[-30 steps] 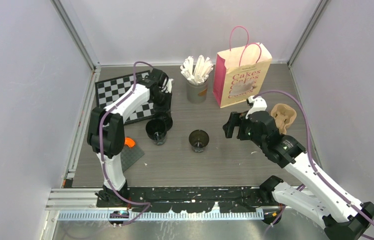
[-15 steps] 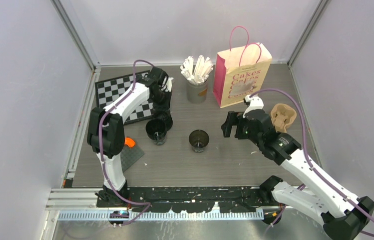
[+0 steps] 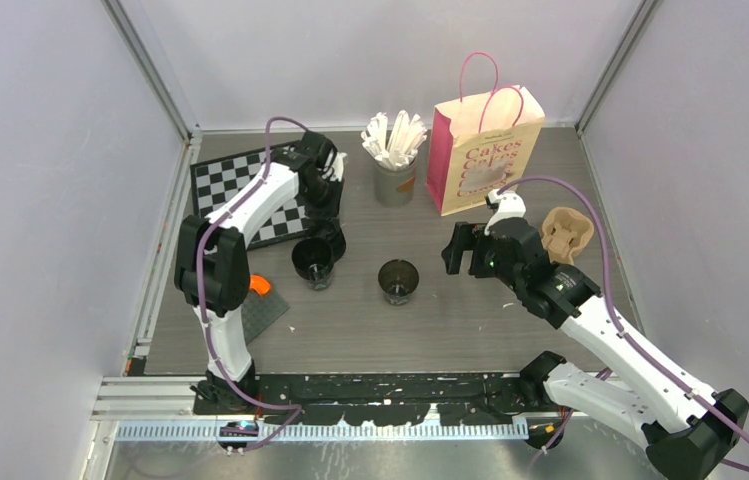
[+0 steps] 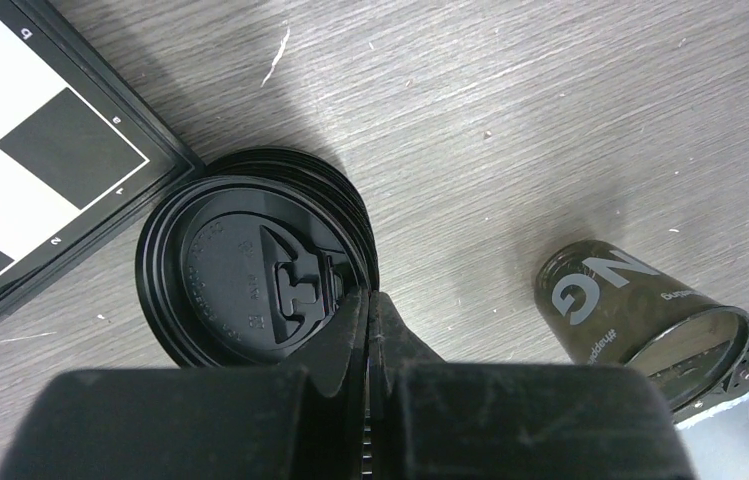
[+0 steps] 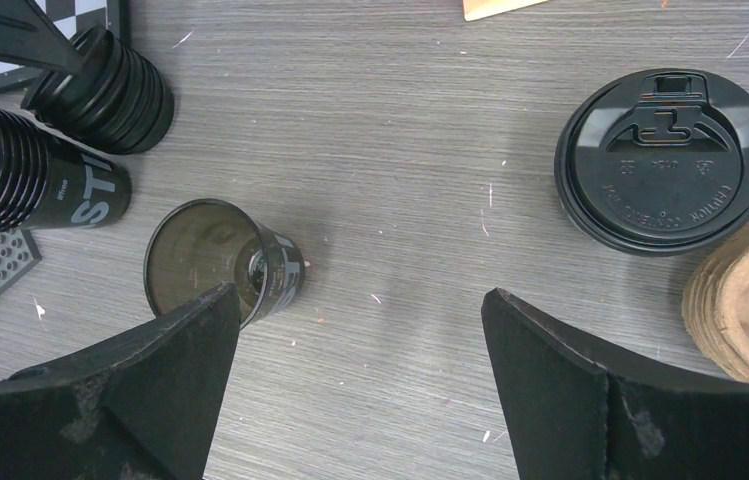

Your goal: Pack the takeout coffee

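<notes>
Small black disposable coffee cup (image 3: 398, 280) upright at middle of grey table (image 3: 470, 330), open mouth up, long axis vertical, near the right gripper (image 5: 360, 295) and to its left. Right gripper spread wide, holding nothing. Left gripper (image 4: 368, 300) closed tight at rim of top round black plastic lid (image 4: 240, 265) on a stack beside the black-and-white chessboard (image 4: 20, 150); rim pinched or not, cannot tell.

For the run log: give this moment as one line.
left gripper: shut at rim of top round black plastic lid on lid stack | right gripper: open above grey table | single black disposable cup: upright, unlidded
</notes>
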`<state>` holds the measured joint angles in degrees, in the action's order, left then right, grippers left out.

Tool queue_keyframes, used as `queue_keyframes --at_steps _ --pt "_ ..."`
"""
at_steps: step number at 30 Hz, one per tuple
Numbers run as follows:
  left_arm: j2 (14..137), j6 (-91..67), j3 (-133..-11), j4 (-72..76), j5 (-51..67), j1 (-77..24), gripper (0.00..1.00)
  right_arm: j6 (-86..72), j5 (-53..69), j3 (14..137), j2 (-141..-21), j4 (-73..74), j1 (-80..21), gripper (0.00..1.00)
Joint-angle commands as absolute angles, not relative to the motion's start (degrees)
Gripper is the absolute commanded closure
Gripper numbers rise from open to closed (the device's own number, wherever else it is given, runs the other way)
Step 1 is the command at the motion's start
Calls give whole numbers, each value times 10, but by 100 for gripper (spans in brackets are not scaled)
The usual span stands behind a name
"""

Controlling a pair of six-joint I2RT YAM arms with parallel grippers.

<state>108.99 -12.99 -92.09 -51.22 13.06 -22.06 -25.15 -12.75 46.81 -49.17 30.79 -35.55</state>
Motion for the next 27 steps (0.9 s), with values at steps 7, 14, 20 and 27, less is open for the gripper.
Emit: queue_keyframes --at_steps 7,14,20,27 --pt "1042 -117 -965 -542 97 -218 100 -250 -119 469 -500 275 -357 5" --pt "999 -125 -962 -535 102 -218 100 -238 -60 463 -493 245 -357 5" --pt "935 -169 -938 -489 163 -218 100 -231 20 442 -455 155 -358 4" --pt "816 -307 -844 -334 338 -218 100 -200 128 388 -449 -105 -361 3"
